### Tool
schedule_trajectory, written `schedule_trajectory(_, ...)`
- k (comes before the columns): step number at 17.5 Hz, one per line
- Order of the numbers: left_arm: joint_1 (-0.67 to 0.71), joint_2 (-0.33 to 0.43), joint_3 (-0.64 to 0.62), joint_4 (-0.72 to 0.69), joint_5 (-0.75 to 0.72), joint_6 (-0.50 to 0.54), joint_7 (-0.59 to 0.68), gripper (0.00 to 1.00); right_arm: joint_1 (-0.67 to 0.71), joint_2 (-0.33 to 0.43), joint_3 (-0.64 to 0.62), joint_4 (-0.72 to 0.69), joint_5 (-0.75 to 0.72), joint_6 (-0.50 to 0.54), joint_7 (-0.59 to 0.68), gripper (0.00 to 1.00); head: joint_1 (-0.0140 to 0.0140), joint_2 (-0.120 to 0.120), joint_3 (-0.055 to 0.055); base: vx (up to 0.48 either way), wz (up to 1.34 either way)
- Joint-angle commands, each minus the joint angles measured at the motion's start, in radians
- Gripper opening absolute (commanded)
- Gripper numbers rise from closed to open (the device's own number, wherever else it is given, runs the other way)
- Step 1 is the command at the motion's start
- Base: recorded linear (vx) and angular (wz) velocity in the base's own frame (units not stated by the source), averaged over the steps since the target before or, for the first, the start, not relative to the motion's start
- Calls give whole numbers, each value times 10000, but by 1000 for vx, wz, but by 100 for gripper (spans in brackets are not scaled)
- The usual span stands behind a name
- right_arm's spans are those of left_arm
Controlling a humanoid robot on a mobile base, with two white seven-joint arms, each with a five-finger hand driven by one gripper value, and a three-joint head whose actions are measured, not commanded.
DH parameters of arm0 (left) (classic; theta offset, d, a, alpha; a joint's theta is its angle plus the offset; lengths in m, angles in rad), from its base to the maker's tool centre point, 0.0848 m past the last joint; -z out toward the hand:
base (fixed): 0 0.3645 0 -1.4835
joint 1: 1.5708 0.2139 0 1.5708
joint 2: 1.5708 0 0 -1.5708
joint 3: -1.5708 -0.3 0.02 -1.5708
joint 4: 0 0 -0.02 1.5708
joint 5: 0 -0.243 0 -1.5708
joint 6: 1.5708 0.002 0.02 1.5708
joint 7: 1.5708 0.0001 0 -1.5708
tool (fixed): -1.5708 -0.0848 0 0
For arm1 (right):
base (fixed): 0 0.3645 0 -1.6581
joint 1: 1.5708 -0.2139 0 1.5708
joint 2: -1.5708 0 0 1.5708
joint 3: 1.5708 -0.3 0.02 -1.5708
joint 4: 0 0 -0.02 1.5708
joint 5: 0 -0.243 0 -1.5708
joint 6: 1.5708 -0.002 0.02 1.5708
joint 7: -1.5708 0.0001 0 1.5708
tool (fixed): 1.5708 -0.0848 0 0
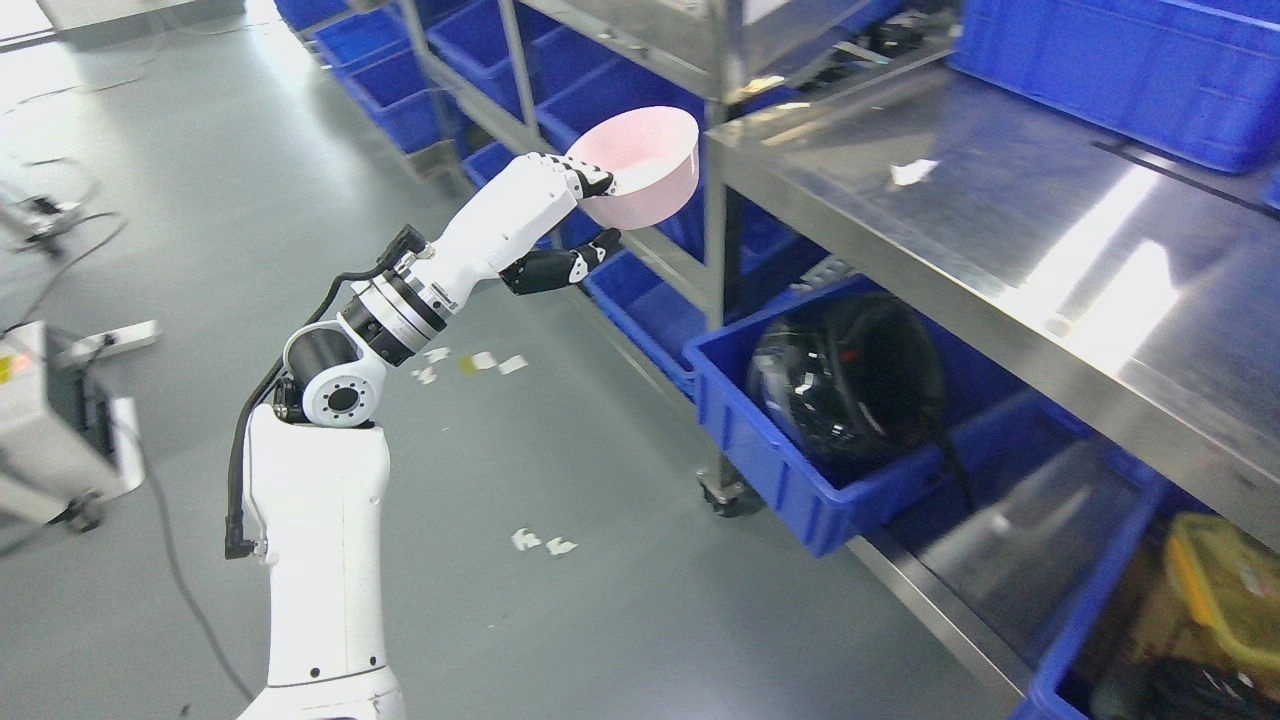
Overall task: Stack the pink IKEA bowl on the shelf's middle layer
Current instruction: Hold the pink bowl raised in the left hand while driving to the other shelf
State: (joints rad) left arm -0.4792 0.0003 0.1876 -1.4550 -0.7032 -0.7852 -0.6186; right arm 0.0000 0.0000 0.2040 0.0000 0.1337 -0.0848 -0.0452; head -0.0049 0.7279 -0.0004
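— What's around you?

— Grey floor to my left, wide, with a cable, wheeled equipment and scraps of paper on it; to my right a steel shelf (1000, 230), its middle layer bare and shiny, blue bins (800, 440) below and above.

— And the bowl?

— My left hand (560, 215) holds the pink bowl (645, 165) by its rim, fingers (590, 180) over the edge and thumb underneath. It hangs tilted in the air just beside the shelf's corner post (714, 200), not yet over the layer.

— What worries you?

— That post. If I swing straight right, I judge the bowl's wall could knock it and twist out of a rim pinch. The upper shelf edge also leaves limited height, so going in high risks a bump.

— Where's the room?

— Past the post, over the open steel. I see no second bowl there to stack on.
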Motion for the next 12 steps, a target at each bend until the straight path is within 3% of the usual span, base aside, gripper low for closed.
schedule_trajectory(1,481,171,317,-207,22,-2,19,4,154,-175,0,-175,-3,4,-8,100,0,0,0,111,1215)
schedule_trajectory(12,727,171,348,-192,37,-2,19,5,154,-175,0,-175,-3,4,-8,100,0,0,0,179,900)
